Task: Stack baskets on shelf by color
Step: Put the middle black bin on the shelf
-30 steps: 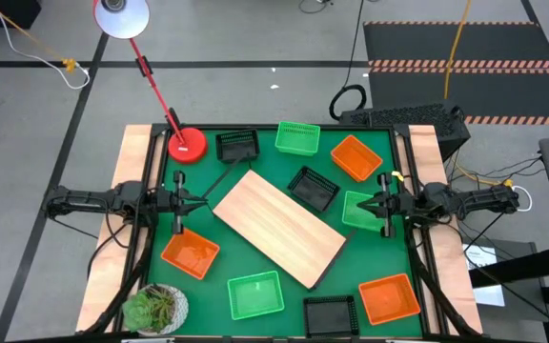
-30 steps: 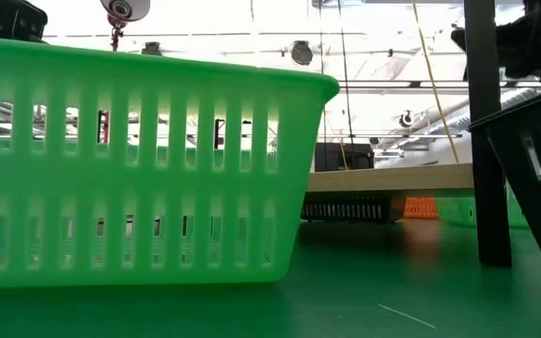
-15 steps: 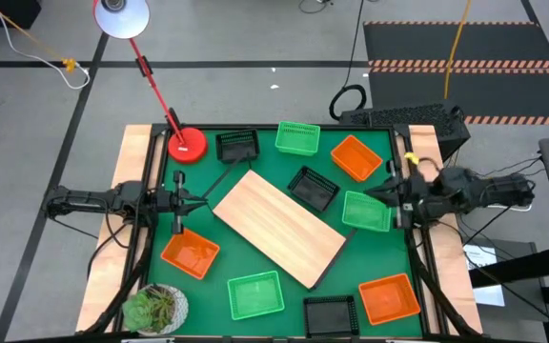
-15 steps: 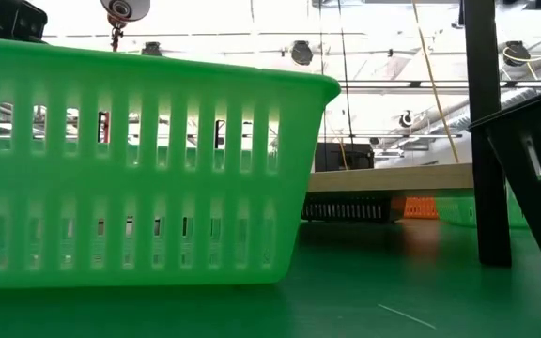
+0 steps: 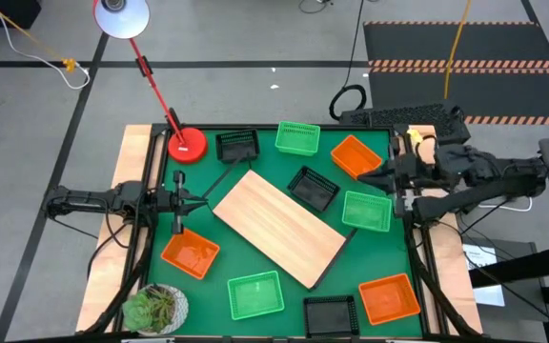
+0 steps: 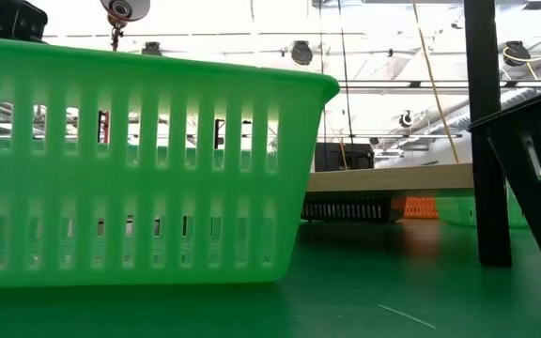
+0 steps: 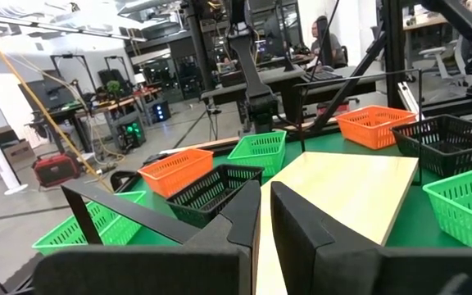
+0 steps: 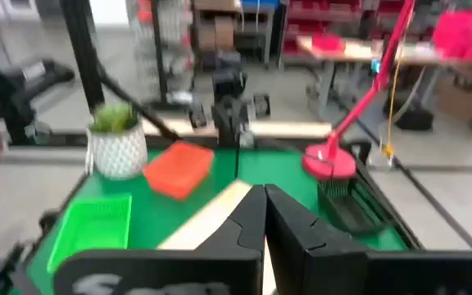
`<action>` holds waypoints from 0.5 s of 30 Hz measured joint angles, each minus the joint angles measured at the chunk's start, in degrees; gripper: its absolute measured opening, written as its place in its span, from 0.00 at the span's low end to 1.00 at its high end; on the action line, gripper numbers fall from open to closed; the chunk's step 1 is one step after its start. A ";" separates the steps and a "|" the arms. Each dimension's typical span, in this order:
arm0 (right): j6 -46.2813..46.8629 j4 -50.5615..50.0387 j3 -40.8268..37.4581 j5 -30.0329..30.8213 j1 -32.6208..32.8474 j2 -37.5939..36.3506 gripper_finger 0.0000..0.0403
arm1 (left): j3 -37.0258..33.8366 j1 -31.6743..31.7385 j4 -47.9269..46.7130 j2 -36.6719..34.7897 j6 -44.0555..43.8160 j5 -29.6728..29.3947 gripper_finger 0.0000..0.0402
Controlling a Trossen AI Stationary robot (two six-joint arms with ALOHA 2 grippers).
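The light-wood shelf (image 5: 276,229) lies slantwise on the green mat. Loose baskets rest on their bottoms around it: black (image 5: 237,145), green (image 5: 297,139) and orange (image 5: 355,157) at the far side, black (image 5: 313,188) and green (image 5: 367,211) beside it, orange (image 5: 190,253) at the left, green (image 5: 255,294), black (image 5: 331,312) and orange (image 5: 389,297) near the front. My right gripper (image 5: 385,179) (image 8: 262,197) hangs shut and empty above the mat's right edge, by the far orange basket. My left gripper (image 5: 187,200) (image 7: 265,221) waits shut at the left edge.
A red lamp base (image 5: 188,145) stands at the far left corner, its rod slanting up to the lamp head. A potted plant (image 5: 155,307) sits at the near left corner. In the low view a green basket (image 6: 139,169) fills the foreground, and a black post (image 6: 485,131) rises at the right.
My right gripper has risen well above the mat at the right edge, drifting a little toward the far edge and tipping from a downward slant toward level. It has stayed shut and empty. The baskets and shelf have not moved.
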 joint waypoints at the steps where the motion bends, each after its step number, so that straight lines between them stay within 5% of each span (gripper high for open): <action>1: 0.02 -1.45 1.53 -0.02 0.00 0.99 0.00 | 0.01 0.00 0.00 0.00 0.12 -0.02 0.09; 15: 2.11 -4.91 4.72 -0.22 0.00 5.89 0.00 | 2.78 0.00 6.27 0.68 -10.92 0.00 0.09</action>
